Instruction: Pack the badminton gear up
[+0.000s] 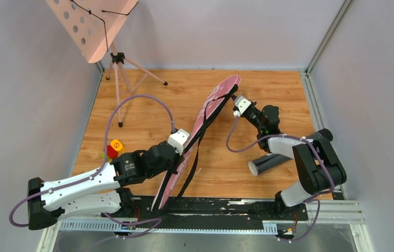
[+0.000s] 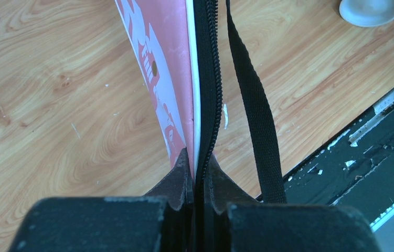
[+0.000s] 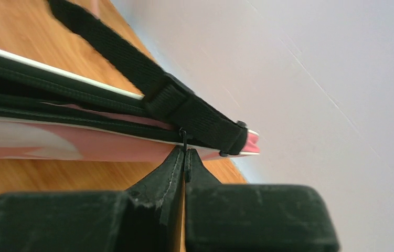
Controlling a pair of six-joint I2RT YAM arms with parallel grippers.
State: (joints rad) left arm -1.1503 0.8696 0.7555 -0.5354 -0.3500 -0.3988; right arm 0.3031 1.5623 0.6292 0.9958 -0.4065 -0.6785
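The long pink racket bag [image 1: 208, 113] stands on its edge, running diagonally from the near table edge toward the far middle. My left gripper [image 1: 183, 144] is shut on the bag's zipper edge about halfway along. In the left wrist view the left gripper [image 2: 197, 157] pinches the black zipper [image 2: 210, 79] and the pink panel [image 2: 158, 68]. My right gripper [image 1: 235, 107] is at the bag's far end. In the right wrist view the right gripper [image 3: 185, 153] is shut on the small black zipper pull [image 3: 184, 137]. A black tube [image 1: 266, 164] lies on the table near the right arm.
The bag's black strap [image 1: 190, 170] hangs loose toward the near edge. A pink perforated music stand [image 1: 92, 23] on tripod legs stands at the far left. Small yellow and red objects [image 1: 114, 148] sit by the left arm. Grey walls close in both sides.
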